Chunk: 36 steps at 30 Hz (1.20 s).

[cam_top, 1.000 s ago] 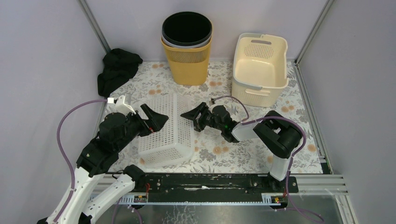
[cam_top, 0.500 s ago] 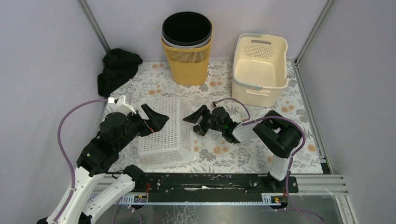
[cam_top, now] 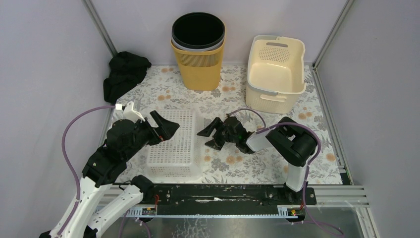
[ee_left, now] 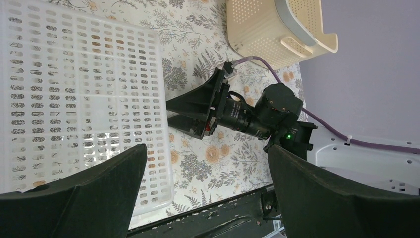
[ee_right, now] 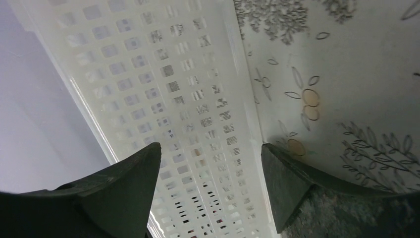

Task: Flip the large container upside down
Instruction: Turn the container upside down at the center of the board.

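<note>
— where's the white basket point(cam_top: 174, 144)?
— centre-left of the frame, lying base up. my left gripper point(cam_top: 166, 130) is spread wide over its left edge and my right gripper point(cam_top: 208, 138) wide beside its right side, both holding nothing.
— how would it handle?
— light, stiff lattice, i'd guess; take a long rim. the cream tub point(cam_top: 275, 74) looks empty, the yellow bin point(cam_top: 198, 59) is too dark to tell.

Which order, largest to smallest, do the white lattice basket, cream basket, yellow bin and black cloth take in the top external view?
1-3. cream basket, white lattice basket, yellow bin: look alike, nearness differs, so unranked.
4. black cloth: clearly smallest.
</note>
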Motion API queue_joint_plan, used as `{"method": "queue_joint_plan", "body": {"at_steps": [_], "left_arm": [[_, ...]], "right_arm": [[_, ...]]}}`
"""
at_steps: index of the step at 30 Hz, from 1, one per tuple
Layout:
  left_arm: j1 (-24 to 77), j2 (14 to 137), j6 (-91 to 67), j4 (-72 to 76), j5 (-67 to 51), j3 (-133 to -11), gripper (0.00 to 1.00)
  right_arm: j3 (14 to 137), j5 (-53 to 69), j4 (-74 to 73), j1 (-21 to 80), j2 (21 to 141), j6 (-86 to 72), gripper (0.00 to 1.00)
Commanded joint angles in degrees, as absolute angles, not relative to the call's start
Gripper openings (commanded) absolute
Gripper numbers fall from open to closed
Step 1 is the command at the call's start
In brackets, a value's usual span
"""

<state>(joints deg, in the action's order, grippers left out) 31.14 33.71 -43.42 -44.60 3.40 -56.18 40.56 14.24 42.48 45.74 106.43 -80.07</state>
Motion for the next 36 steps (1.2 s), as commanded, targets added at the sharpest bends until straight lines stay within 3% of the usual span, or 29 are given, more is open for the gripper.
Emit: {"method": "queue_joint_plan", "body": {"at_steps": [1, 16, 27, 32, 34, 36], "left_arm": [[31.4, 33.2, -43.8, -40.8, 2.7, -55.8, 1.00], [31.4, 33.1, -43.8, -40.7, 2.6, -55.4, 1.00], [31.3, 33.2, -43.8, -40.3, 2.6, -55.0, 1.00], [31.4, 33.6, -43.6, -40.0, 2.5, -55.3, 1.00], [31.4, 33.9, -43.5, -40.0, 2.3, -55.4, 1.00], [31.4, 34.1, -43.5, -39.9, 2.1, -55.5, 1.00]], "right_arm": [[40.3, 14.4, 41.3, 45.5, 107.5, -79.6, 0.80], [40.1, 14.8, 41.9, 45.5, 107.6, -79.7, 0.80], [40.3, 10.1, 32.1, 45.5, 99.3, -72.7, 0.70], [40.1, 8.8, 29.3, 45.5, 95.7, -70.1, 0.54], [39.8, 8.6, 28.9, 45.5, 94.8, -69.5, 0.40], [39.9, 8.9, 28.8, 45.5, 93.5, -68.9, 0.31]]}}
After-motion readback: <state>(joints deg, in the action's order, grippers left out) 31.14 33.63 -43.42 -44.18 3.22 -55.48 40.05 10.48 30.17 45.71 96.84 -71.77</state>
